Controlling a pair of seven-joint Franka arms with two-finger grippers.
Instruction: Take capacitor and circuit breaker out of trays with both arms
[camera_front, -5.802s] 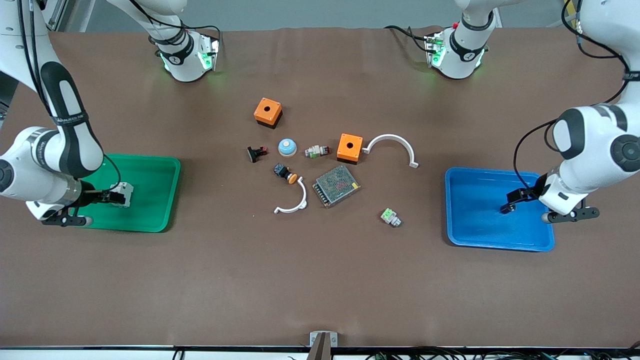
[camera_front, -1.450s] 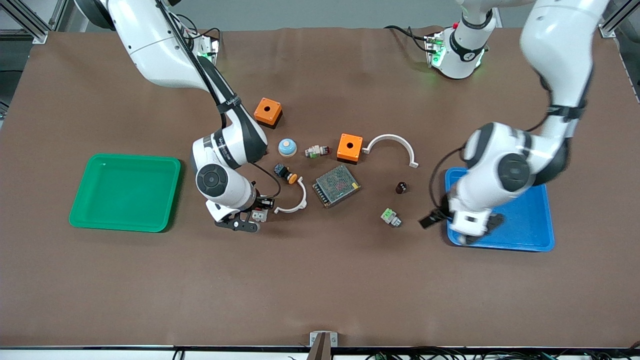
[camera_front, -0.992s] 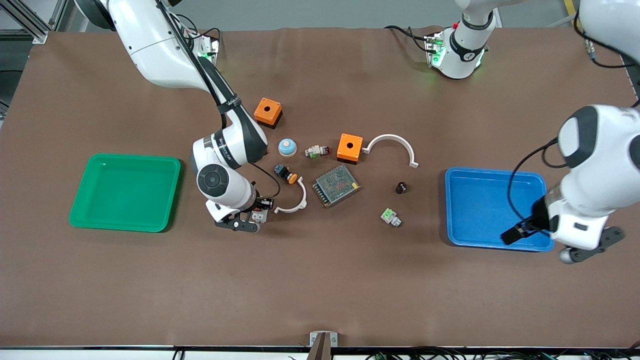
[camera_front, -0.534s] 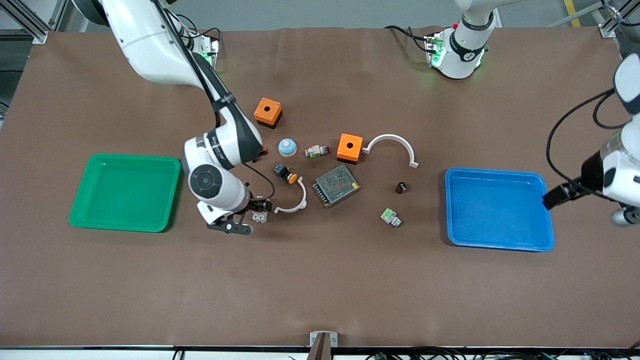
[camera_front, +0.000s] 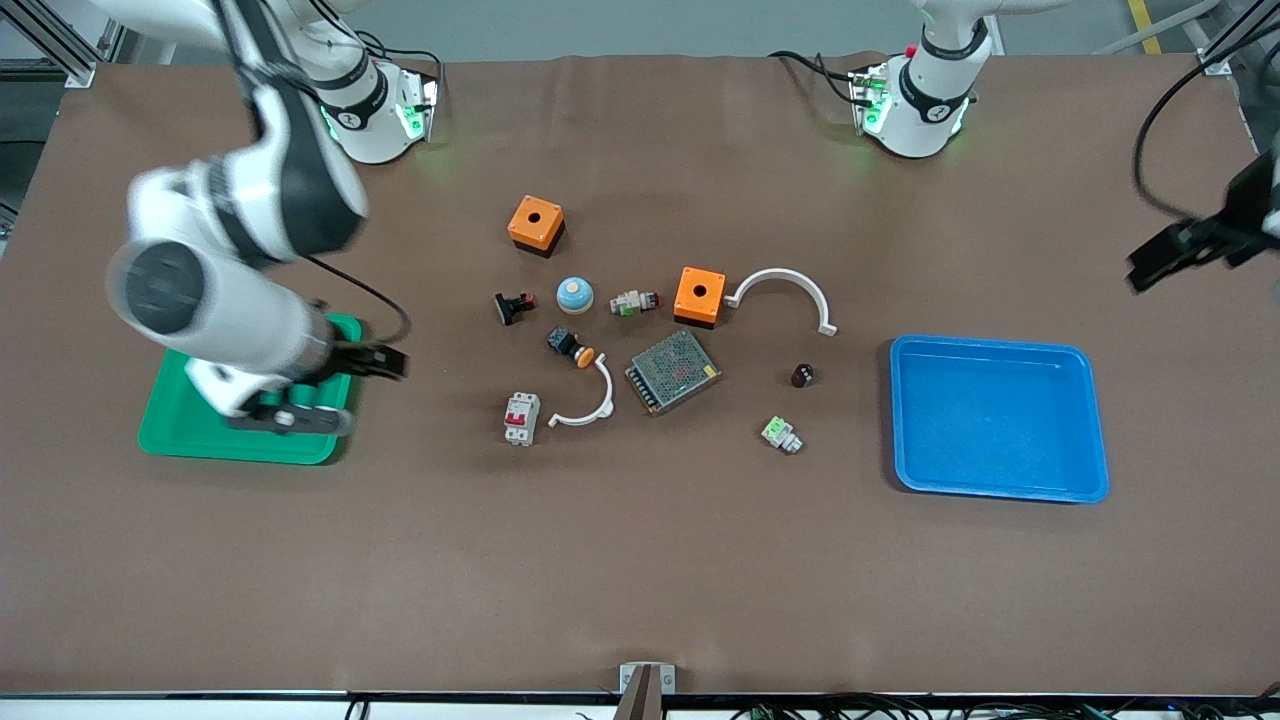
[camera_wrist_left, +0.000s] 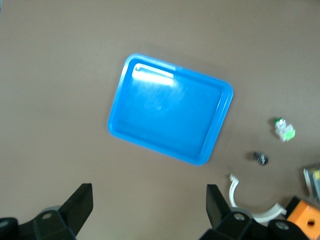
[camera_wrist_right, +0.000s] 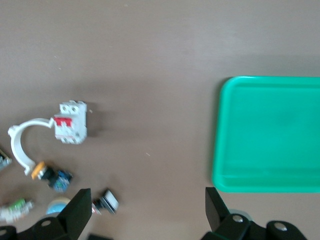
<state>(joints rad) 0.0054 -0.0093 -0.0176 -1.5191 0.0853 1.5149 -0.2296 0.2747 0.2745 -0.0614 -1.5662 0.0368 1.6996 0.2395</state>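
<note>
Circuit breaker (camera_front: 521, 417) on table, at white arc's (camera_front: 585, 400) 9 o'clock; capacitor (camera_front: 801, 375) near blue tray (camera_front: 998, 487). Green tray (camera_front: 170, 440) empty too. Right gripper (camera_front: 385, 362), left gripper (camera_front: 1165, 258): fingers released, holding nothing. Removal looks done; next, park arms.

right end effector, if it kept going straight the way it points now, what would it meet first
Probably only bare table: the open right end effector points down at mat between the green tray and the circuit breaker. Depth is unclear.

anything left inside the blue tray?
Nothing visible: the blue tray shows bare floor in the front and left wrist views. The capacitor sits on the table beside it, toward the right arm's end. Nothing covers the tray.
</note>
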